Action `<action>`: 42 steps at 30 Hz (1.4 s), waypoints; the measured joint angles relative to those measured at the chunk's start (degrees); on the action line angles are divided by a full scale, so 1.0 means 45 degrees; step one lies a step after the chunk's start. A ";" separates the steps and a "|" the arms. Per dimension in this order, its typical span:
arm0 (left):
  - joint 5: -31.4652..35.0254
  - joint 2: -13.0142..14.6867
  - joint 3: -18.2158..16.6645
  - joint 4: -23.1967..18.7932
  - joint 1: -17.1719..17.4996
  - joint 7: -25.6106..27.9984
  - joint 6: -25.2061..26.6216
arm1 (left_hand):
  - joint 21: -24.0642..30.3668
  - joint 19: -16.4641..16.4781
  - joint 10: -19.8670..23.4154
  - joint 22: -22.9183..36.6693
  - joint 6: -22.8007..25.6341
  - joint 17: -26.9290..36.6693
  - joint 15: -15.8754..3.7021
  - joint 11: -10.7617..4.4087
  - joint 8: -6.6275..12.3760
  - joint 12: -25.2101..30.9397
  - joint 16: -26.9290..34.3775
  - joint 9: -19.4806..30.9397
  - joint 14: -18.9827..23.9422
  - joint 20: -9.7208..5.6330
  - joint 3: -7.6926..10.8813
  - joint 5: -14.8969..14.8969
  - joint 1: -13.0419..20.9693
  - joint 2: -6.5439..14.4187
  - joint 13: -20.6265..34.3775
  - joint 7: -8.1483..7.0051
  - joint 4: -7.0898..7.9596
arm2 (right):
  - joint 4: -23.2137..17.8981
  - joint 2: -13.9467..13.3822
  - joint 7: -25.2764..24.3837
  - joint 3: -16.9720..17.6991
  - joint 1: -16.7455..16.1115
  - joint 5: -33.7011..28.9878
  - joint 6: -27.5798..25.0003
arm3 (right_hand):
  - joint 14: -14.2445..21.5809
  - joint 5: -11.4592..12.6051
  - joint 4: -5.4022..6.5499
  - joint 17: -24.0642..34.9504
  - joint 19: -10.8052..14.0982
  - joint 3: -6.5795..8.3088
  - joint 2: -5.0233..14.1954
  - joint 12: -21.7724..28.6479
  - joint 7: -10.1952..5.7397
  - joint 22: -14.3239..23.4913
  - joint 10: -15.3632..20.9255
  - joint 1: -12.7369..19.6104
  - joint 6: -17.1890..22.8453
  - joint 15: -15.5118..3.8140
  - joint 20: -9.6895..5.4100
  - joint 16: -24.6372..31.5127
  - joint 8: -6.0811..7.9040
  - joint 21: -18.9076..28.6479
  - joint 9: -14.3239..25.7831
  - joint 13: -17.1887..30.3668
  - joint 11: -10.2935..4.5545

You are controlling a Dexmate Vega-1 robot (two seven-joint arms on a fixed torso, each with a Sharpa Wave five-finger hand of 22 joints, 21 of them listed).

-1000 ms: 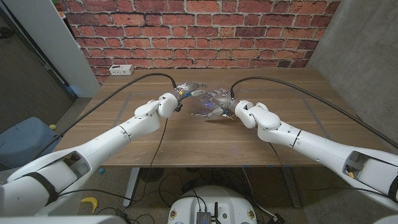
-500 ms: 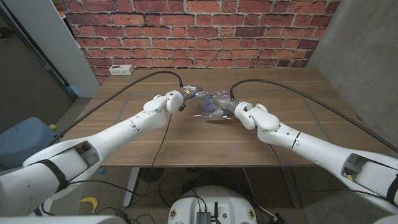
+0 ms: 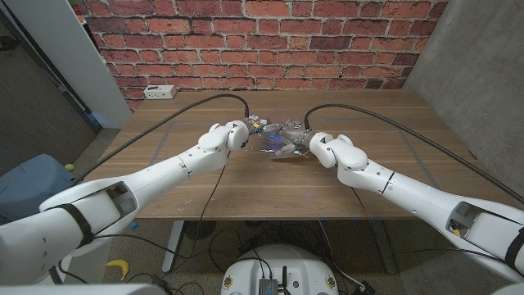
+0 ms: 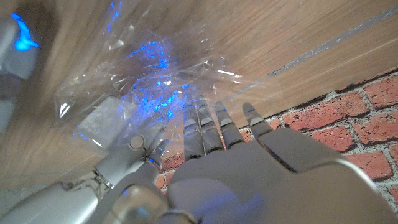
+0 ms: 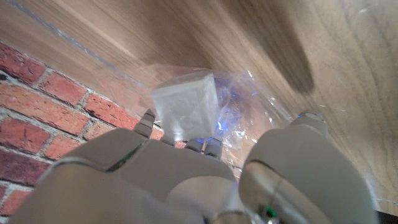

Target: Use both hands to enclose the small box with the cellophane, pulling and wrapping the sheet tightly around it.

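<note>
a: right hand (image 3: 296,141) first. what is it doing?

b: it sits at the middle of the table (image 3: 246,188), fingers up against the small box (image 5: 185,104). in the right wrist view the pale box stands just past the fingertips (image 5: 147,118), tilted onto a corner, with cellophane (image 5: 249,106) crumpled behind it. it looks as if the fingers hold the box, but the contact itself is hidden behind the back of the hand, so i cannot tell for certain.

a: and the left hand (image 3: 246,129)?

b: it has met the right one over the same spot. in the left wrist view its fingers (image 4: 202,124) reach into the edge of the clear sheet (image 4: 149,81), and the thumb side lies close under the wrapped box (image 4: 102,118). whether it pinches the sheet or only touches it, i cannot tell.

a: where is the box, then?

b: between the two hands, near the centre of the table, a little toward the far side, inside the crinkled sheet (image 3: 274,135), which catches blue light.

a: anything else around?

b: a small white box lies at the far left corner of the table, well apart from the hands. a brick wall (image 3: 262,41) stands behind. black cables (image 3: 196,102) arc from each wrist out over the table.
</note>
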 measured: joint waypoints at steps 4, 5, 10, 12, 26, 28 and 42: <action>0.0222 0.0067 0.0165 -0.0017 0.0102 -0.0104 -0.0081 | -0.0050 0.0002 -0.0508 0.0000 -0.1001 -0.0022 -0.0022 0.0002 -0.0328 -0.0265 0.0000 -0.0373 -0.0191 0.0002 0.0168 -0.0115 0.0465 0.0419 -0.0031 -0.0251 0.0230 | -0.0344 -0.0037 0.0464 0.0395 0.0287 0.0357 -0.0571 | 0.0444 0.0000 -0.0212 -0.0086 0.1419 -0.0231 -0.0167 0.0014 0.0756 -0.0014 -0.1233 0.0506 -0.1507 -0.0118 -0.0106 0.0115 -0.0100 0.0315 0.0053 0.0039 0.1235; 0.0247 0.0067 0.0165 -0.0017 0.0102 -0.0044 -0.0145 | -0.0050 0.0002 -0.0588 0.0000 -0.1124 -0.0022 -0.0022 0.0001 -0.0325 -0.0276 0.0000 -0.0372 -0.0190 0.0002 0.0176 -0.0115 0.0463 0.0417 -0.0030 -0.0311 0.0238 | -0.0397 -0.0069 0.0464 0.0323 0.0365 0.0357 -0.0571 | 0.0622 0.0000 -0.0235 -0.0086 0.1806 -0.0254 -0.0094 0.0061 0.0817 -0.0014 -0.1251 0.0606 -0.1645 -0.0167 -0.0153 0.0177 -0.0046 0.0413 0.0053 0.0052 0.1253; 0.0269 0.0238 0.0002 -0.0131 0.0334 0.0185 -0.0431 | -0.0050 0.0165 -0.0611 0.0000 -0.1218 -0.0077 -0.0022 0.0021 -0.0290 -0.0357 0.0000 -0.0372 -0.0190 0.0123 0.0226 -0.0115 0.0429 0.0249 -0.0031 -0.0362 0.0188 | -0.0704 -0.0181 0.1716 -0.0027 0.0651 -0.0050 -0.1379 | 0.1236 0.0093 -0.0343 -0.0086 0.3036 -0.0250 0.0178 0.0243 0.0841 -0.0013 -0.0747 0.1106 -0.1339 -0.0462 -0.0650 0.0294 0.0205 0.0636 0.0053 0.0052 0.1223; 0.0274 0.0259 -0.0030 -0.0146 0.0360 0.0210 -0.0507 | -0.0050 0.0214 -0.0609 0.0000 -0.1130 -0.0081 -0.0022 0.0021 -0.0289 -0.0355 0.0000 -0.0371 -0.0190 0.0073 0.0230 -0.0115 0.0413 0.0234 0.0001 -0.0280 0.0183 | -0.0777 -0.0237 0.1913 -0.0066 0.0694 -0.0165 -0.1596 | 0.1321 0.0097 -0.0343 -0.0085 0.3199 -0.0250 0.0177 0.0250 0.0776 -0.0012 -0.0686 0.1105 -0.1231 -0.0545 -0.0715 0.0373 0.0207 0.0638 0.0053 0.0052 0.1156; 0.0237 0.0226 -0.0260 0.0109 0.0405 0.0250 -0.0974 | -0.0050 0.0213 -0.0654 -0.0001 -0.1083 -0.0079 -0.0023 0.0068 -0.0190 -0.0351 0.0001 -0.0371 -0.0189 0.0073 0.0284 -0.0114 0.0414 0.0235 0.0000 -0.0240 0.0128 | -0.0564 -0.0391 0.1727 0.2199 -0.0013 0.2577 -0.0665 | 0.2584 -0.0063 0.0060 -0.0024 0.4240 0.0834 0.2766 0.0750 0.0151 -0.0011 0.1430 0.1347 0.1711 -0.1037 -0.1267 0.0743 0.0767 0.0530 0.0016 0.0051 0.1231; 0.0222 0.0215 -0.0273 0.0144 0.0401 0.0251 -0.1006 | -0.0050 0.0212 -0.0654 -0.0001 -0.1117 -0.0079 -0.0023 0.0068 -0.0185 -0.0351 0.0001 -0.0372 -0.0189 0.0073 0.0320 -0.0114 0.0414 0.0235 -0.0001 -0.0273 0.0164 | -0.0280 -0.0345 0.1452 0.2654 -0.0232 0.3411 -0.0303 | 0.2791 -0.0228 0.0252 0.0031 0.4322 0.1406 0.3199 0.0743 -0.0060 0.0012 0.1685 0.1401 0.1948 -0.1256 -0.1635 0.0757 0.0727 0.0474 0.0017 0.0050 0.1150; 0.0081 0.0025 -0.0323 0.0606 0.0262 0.0258 -0.1221 | -0.0147 0.0267 -0.0655 -0.0002 -0.1196 -0.0077 -0.0023 0.0067 -0.0166 -0.0354 0.0001 -0.0374 -0.0189 0.0018 0.0361 -0.0114 0.0465 0.0185 -0.0012 -0.0349 0.0206 | 0.1823 0.0279 -0.1181 0.3214 -0.0761 0.8432 0.2736 | -0.0649 -0.1479 0.2110 0.0209 0.0883 0.4705 0.3173 -0.0102 -0.0909 -0.0008 -0.1583 -0.1934 -0.1425 -0.1323 -0.2418 -0.0298 -0.0045 -0.0366 -0.0043 -0.0043 -0.0322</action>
